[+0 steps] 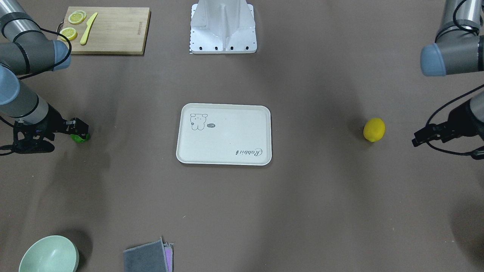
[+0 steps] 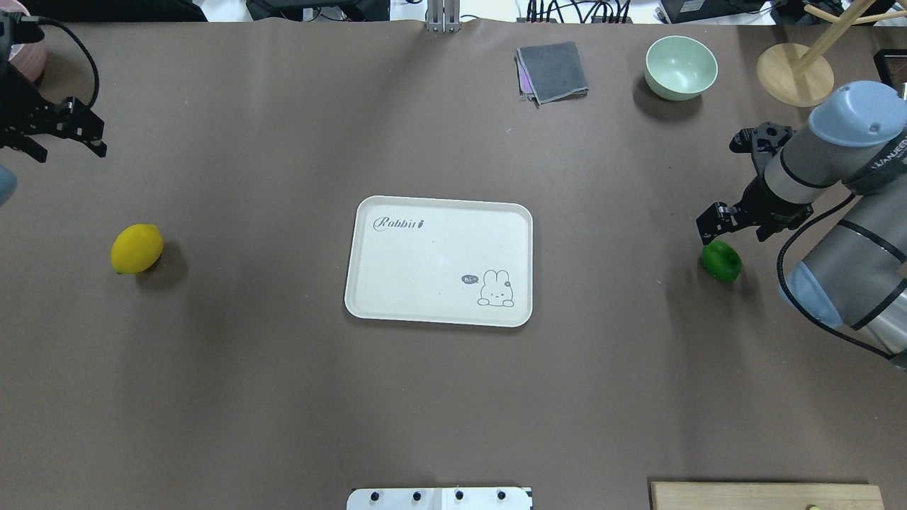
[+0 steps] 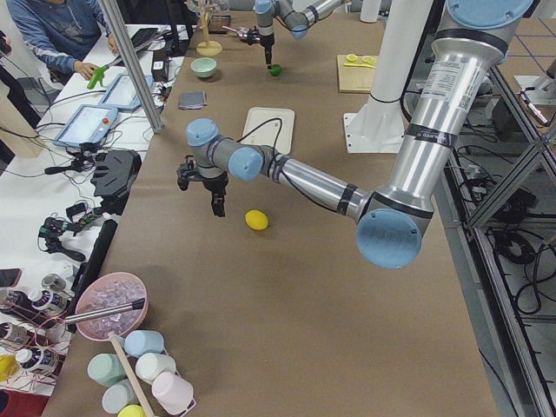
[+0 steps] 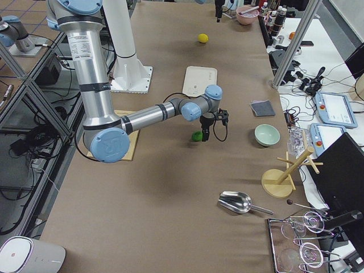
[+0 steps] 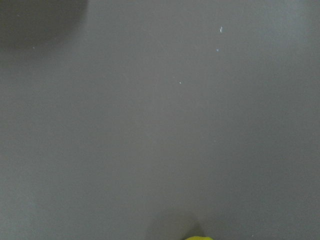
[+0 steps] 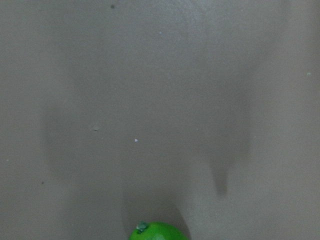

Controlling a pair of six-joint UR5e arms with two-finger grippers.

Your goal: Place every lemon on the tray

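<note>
The yellow lemon [image 1: 374, 130] [image 2: 137, 248] lies on the brown table, left of the tray in the overhead view. Its edge shows at the bottom of the left wrist view [image 5: 200, 238]. The green lemon [image 1: 80, 138] [image 2: 721, 261] lies on the table right of the tray, and its top shows in the right wrist view [image 6: 159, 231]. The cream tray [image 1: 225, 158] [image 2: 439, 212] sits mid-table with nothing on it. My left gripper [image 2: 67, 147] [image 1: 419, 138] is open and empty, above the table beyond the yellow lemon. My right gripper [image 2: 733, 225] [image 1: 78, 128] is open, right beside and above the green lemon.
A wooden cutting board [image 1: 113, 30] with lemon slices and a yellow knife sits beside the robot base [image 1: 223, 26]. A pale green bowl [image 2: 680, 67], a folded grey cloth [image 2: 553, 71] and a wooden stand [image 2: 793, 74] are at the far edge.
</note>
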